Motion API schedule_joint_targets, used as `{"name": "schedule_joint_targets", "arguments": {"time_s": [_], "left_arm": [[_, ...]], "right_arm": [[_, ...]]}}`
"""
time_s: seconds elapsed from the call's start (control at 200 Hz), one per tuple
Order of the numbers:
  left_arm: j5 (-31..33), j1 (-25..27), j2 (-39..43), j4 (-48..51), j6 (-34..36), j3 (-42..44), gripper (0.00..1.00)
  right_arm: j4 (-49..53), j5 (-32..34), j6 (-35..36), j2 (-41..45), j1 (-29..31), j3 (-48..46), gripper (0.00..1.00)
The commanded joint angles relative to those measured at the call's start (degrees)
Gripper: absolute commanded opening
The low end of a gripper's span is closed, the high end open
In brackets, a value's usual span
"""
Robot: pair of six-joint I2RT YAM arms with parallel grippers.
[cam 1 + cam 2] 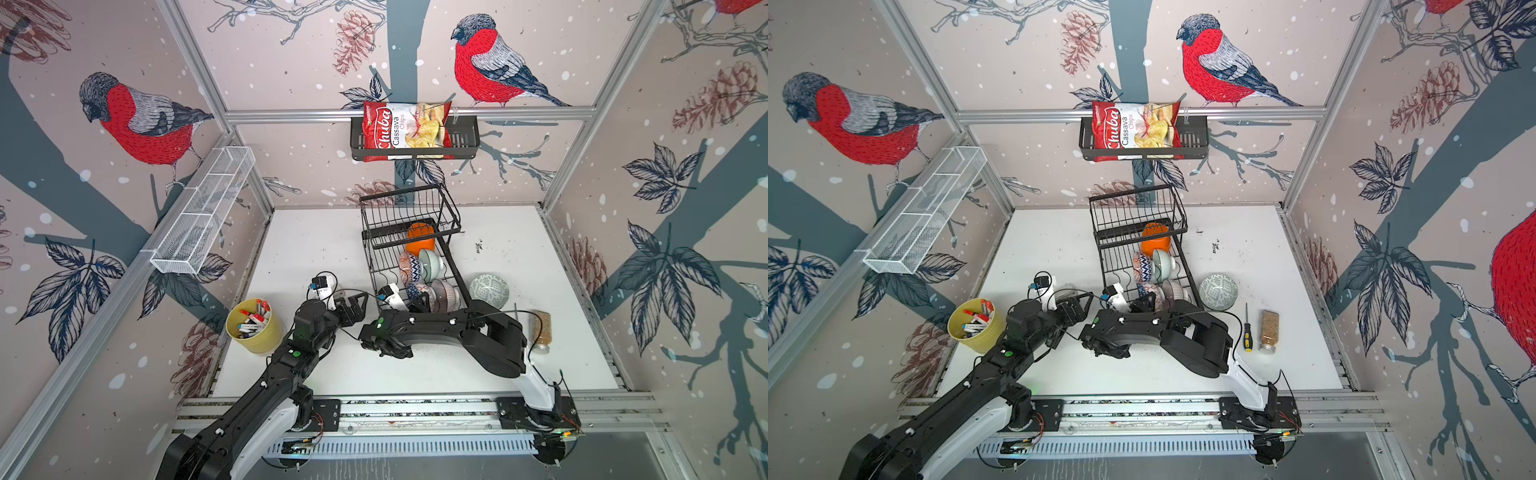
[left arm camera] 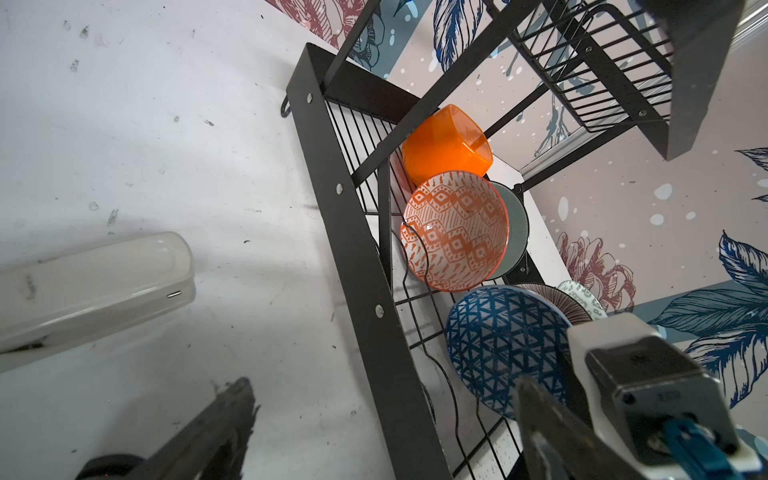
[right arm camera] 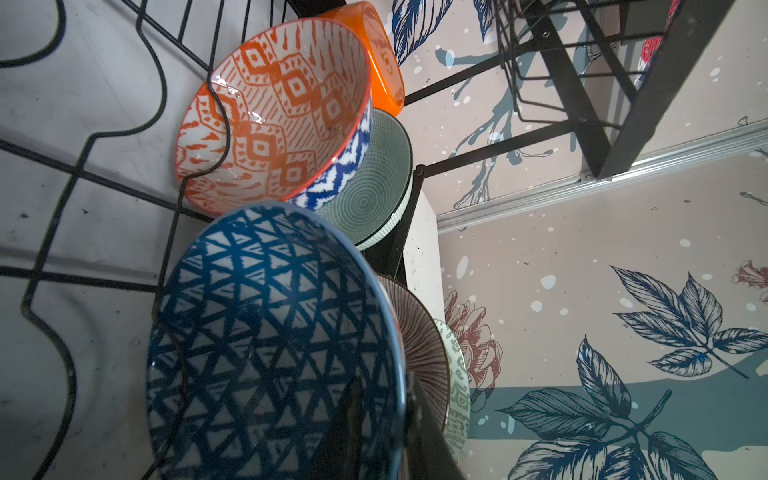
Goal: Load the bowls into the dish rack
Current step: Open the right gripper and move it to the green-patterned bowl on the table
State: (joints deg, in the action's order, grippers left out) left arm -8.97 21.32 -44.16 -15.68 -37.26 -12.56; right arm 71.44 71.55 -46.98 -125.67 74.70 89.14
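Closest to the right wrist camera is the blue triangle-patterned bowl (image 3: 266, 332), standing on edge on the wavy base wires of the dish rack (image 3: 83, 137). The right gripper (image 3: 382, 380) straddles its rim, one finger inside and one outside; I cannot tell whether the jaws pinch the rim or have slackened. The main risk is a release before the bowl is seated in a dip of the wire. It could then roll, or fall back against the striped bowl (image 3: 419, 345) close behind it, and ceramic on ceramic may chip. The inside finger could also catch the rim as it pulls out and drag the bowl off the rack. Further along the rack, the red-patterned bowl (image 3: 274, 112) leans by the mint bowl (image 3: 370, 195) and the orange bowl (image 3: 384, 54), so a hard knock might topple the whole row. One grey-green bowl (image 1: 489, 291) sits outside the rack on the table (image 1: 311, 249), just beside the side rail. The right arm (image 1: 436, 322) lies near it and could sweep it aside when it swings. The left gripper (image 1: 353, 302), jaws wide apart and empty, hovers by the rack's near corner, near the right wrist, so the two arms could clash.
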Motion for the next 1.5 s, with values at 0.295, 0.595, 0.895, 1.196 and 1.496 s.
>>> {"name": "schedule_joint_targets", "arguments": {"time_s": [0.295,0.595,0.895,1.196,1.496], "left_arm": [[-0.08,-0.23,0.53,-0.34,0.17,0.18,0.96],[-0.14,-0.23,1.00,0.12,0.26,-0.27,0.96],[-0.51,-0.23,1.17,1.74,1.04,-1.86,0.96],[-1.29,-0.23,1.25,3.25,1.62,-3.48,0.96],[-2.59,-0.23,1.35,6.50,2.76,-5.55,0.96]], "right_arm": [[-5.02,-12.18,-2.09,-0.94,0.01,0.98,0.34],[-5.43,-12.13,-1.38,0.79,0.01,1.55,0.56],[-5.26,-11.96,-1.10,3.58,0.02,2.73,0.76],[-5.77,-11.44,-0.22,7.53,-0.16,3.23,0.90],[-9.06,-14.29,1.90,15.28,-1.19,0.81,0.91]]}}
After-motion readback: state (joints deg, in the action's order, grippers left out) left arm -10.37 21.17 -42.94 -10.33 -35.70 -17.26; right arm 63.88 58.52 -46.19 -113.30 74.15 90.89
